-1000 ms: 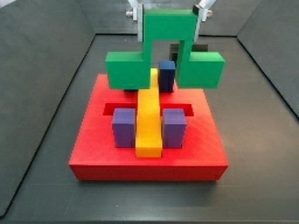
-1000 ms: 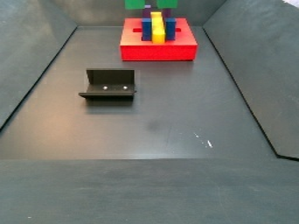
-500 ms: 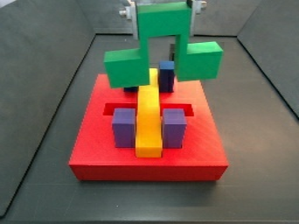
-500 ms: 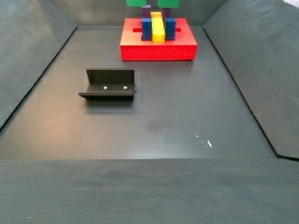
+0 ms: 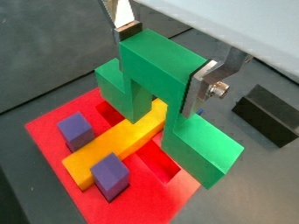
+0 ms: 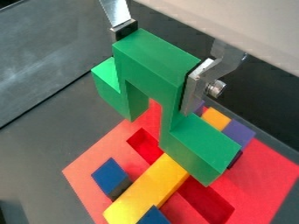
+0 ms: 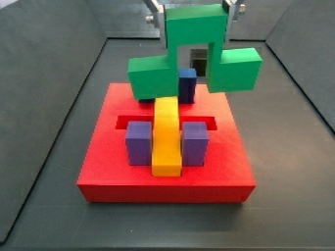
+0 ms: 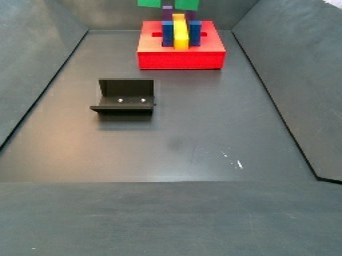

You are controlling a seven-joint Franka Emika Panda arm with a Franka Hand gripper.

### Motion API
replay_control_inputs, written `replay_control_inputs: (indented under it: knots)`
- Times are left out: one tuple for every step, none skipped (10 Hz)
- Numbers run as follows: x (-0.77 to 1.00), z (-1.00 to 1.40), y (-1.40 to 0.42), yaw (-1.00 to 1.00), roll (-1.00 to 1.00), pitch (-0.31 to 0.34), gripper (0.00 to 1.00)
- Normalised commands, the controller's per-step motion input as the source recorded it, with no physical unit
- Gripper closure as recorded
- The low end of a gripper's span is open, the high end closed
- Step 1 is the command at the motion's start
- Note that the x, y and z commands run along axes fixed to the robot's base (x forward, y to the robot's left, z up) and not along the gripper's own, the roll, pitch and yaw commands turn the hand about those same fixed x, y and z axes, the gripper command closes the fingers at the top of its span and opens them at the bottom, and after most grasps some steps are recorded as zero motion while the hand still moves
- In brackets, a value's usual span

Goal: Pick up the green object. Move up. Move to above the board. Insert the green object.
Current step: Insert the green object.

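Both jaws clamping green object (image 5: 162, 92), above board (image 5: 52, 127)

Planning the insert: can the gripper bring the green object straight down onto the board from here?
No, it must first shift and turn to line up. The gripper holds the green object above the board, but off to one side, with one leg over the yellow bar, which is in the way.

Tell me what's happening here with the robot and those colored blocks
The gripper is shut on the green object, its fingers clamping the raised middle cube. It holds the piece in the air above the red board, over the yellow bar and the posts, not yet inserted. The fixture stands apart on the floor.
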Motion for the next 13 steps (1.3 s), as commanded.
replay_control_inputs:
  knots:
    - [-0.21, 0.0, 0.03, -0.33, 0.0, 0.016, 1.0]
    - [-0.23, 0.0, 0.15, -0.35, -0.04, 0.034, 1.0]
    - [-0.13, 0.0, 0.23, -0.26, -0.18, 0.05, 1.0]
    - [-0.03, 0.0, 0.2, -0.23, -0.25, 0.051, 1.0]
    - [0.0, 0.0, 0.14, -0.19, -0.31, 0.046, 1.0]
    - [0.06, 0.0, 0.13, -0.09, -0.41, 0.043, 1.0]
    - [0.05, 0.0, 0.16, 0.0, -0.44, 0.05, 1.0]
    - [0.0, 0.0, 0.15, 0.0, -0.43, 0.063, 1.0]
    - [0.0, -0.07, 0.03, 0.01, -0.3, 0.0, 1.0]
    - [-0.17, -0.14, 0.0, 0.0, 0.0, -0.05, 1.0]
    - [-0.23, -0.27, 0.0, 0.0, 0.09, -0.087, 1.0]
    - [-0.25, -0.31, 0.0, 0.0, 0.11, -0.106, 1.0]
    - [-0.19, -0.35, 0.07, 0.05, 0.0, -0.074, 1.0]
